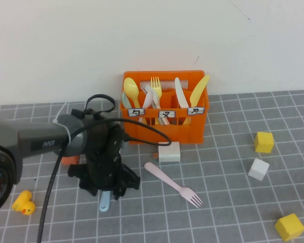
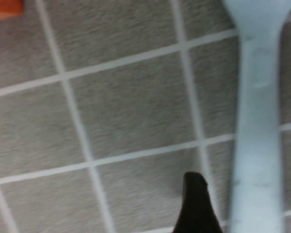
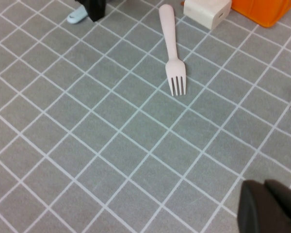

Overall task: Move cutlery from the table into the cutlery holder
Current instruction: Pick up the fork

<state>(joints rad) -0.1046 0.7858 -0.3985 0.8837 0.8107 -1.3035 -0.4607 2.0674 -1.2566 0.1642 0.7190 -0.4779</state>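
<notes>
Grey gridded table (image 1: 233,202): orange cutlery holder (image 1: 164,132) at the back by the wall, holding yellow and white cutlery. Pale pink fork (image 1: 173,184) flat on the table in front of the holder, near a white block (image 1: 169,151). Light blue fork (image 1: 104,201) flat under the left gripper (image 1: 107,192), jaws wide open, handle between them, not clamped. Right gripper (image 3: 269,206) closed and empty, above bare table nearer the robot than the pink fork

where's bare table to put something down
Free: the grid right of the pink fork, short of the white cube and yellow cubes. Crowded: before the orange crate, where the open left gripper straddles the blue fork. Right gripper shut, parked.
</notes>
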